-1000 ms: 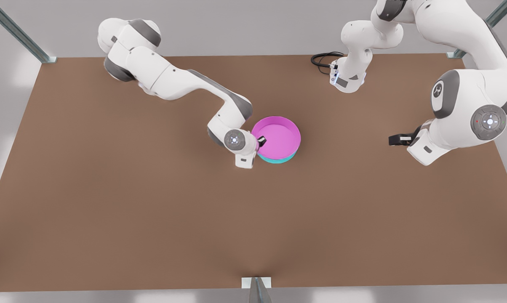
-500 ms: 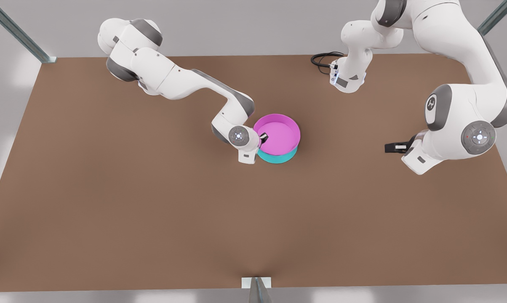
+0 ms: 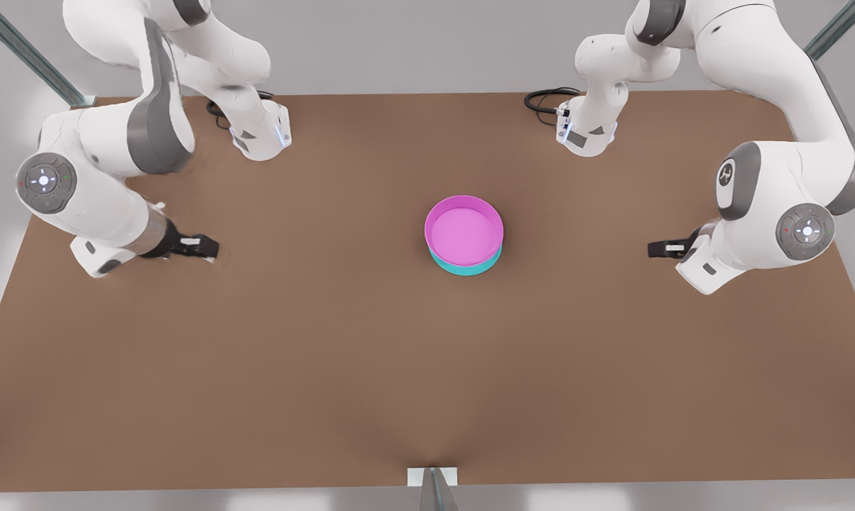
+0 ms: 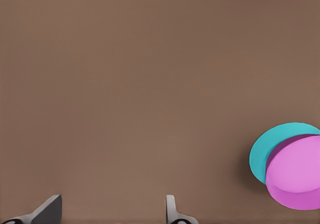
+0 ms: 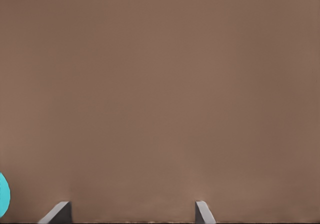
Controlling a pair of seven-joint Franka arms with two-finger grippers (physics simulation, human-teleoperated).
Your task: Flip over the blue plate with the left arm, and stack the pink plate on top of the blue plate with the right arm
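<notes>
The pink plate [image 3: 464, 231] lies rim-up on top of the blue plate [image 3: 466, 268] at the middle of the brown table, and the blue plate's edge peeks out beneath it. My right gripper [image 3: 204, 248] hangs open at the front view's left, far from the stack. My left gripper [image 3: 658, 248] hangs open at the front view's right, also well apart from it. The left wrist view shows the blue plate [image 4: 272, 149] under the pink plate [image 4: 297, 171], off to one side of my open left gripper [image 4: 111, 211]. The right wrist view shows my open right gripper [image 5: 131, 213] and a sliver of the blue plate [image 5: 2, 196].
Both arm bases stand at the table's back edge, each with a black cable [image 3: 545, 99] [image 3: 218, 113] beside it. Metal frame posts stand at the back corners, and a bracket [image 3: 432, 477] sits at the front edge. Bare brown table [image 3: 328, 355] surrounds the stack.
My right gripper has let go of the pink plate's rim and pulled far back to the front view's left. The pink plate now rests on the blue one. My left arm barely moved.
</notes>
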